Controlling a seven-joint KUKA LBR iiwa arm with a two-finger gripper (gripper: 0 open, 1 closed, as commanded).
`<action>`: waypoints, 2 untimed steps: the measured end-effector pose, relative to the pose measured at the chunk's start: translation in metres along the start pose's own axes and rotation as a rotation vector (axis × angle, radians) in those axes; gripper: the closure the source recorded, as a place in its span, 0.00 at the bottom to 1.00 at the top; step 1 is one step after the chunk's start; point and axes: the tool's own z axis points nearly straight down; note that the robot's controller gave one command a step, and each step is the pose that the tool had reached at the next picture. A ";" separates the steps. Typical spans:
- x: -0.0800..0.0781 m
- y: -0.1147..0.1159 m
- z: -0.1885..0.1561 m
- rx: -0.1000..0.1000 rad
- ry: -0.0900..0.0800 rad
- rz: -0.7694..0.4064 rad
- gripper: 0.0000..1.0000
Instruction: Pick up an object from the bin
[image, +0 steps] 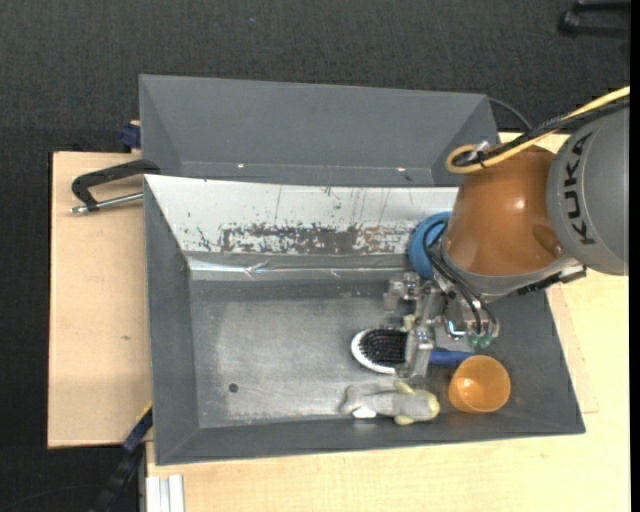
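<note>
My gripper (418, 335) hangs low in the right part of the bin, under the arm's orange cover. Directly beside it, to its left, lies a hairbrush (379, 350) with an oval white head and black bristles. The brush's blue handle runs to the right beneath the gripper. An orange cup (480, 385) lies on its side just right of and below the gripper. A grey and yellow soft toy (391, 403) lies along the bin's front wall, below the gripper.
A blue round thing (427, 246) sits at the back right, partly hidden by the arm's orange cover. The left half of the bin floor is bare metal. The arm comes in from the right over the bin's rim.
</note>
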 end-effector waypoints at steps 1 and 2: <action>-0.001 -0.017 0.078 -0.001 -0.003 0.210 0.00; -0.002 -0.017 0.077 -0.001 -0.008 0.208 1.00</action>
